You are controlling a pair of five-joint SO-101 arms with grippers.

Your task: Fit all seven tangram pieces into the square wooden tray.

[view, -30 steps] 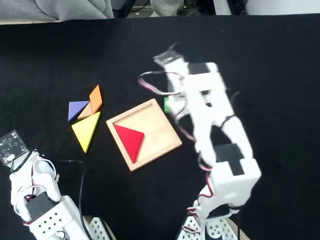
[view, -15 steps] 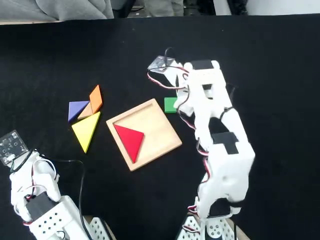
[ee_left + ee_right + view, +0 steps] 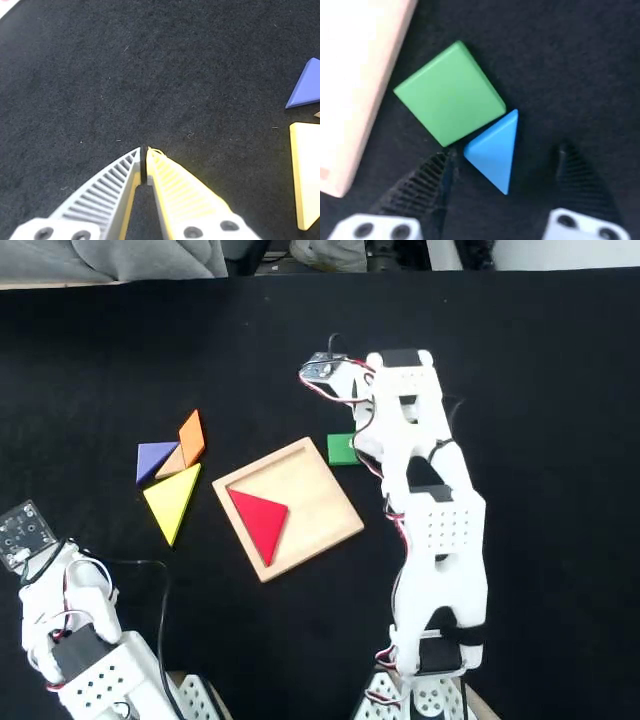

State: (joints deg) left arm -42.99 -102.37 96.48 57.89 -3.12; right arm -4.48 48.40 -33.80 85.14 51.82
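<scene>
Your right gripper [image 3: 504,152] was nearer: its jaws stood apart, straddling the blue triangle [image 3: 494,150], which touched the green square [image 3: 342,449] at about one o'clock from the tray [image 3: 320,502]. Your left gripper [image 3: 145,152], jaws together, sat off around eight o'clock.

High camera overlooks the table [image 3: 560,390]; wrist cameras face it closely.

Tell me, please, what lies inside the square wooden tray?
One red triangle lies in the tray; the rest is bare wood. Whatever is under the triangle is covered.
</scene>
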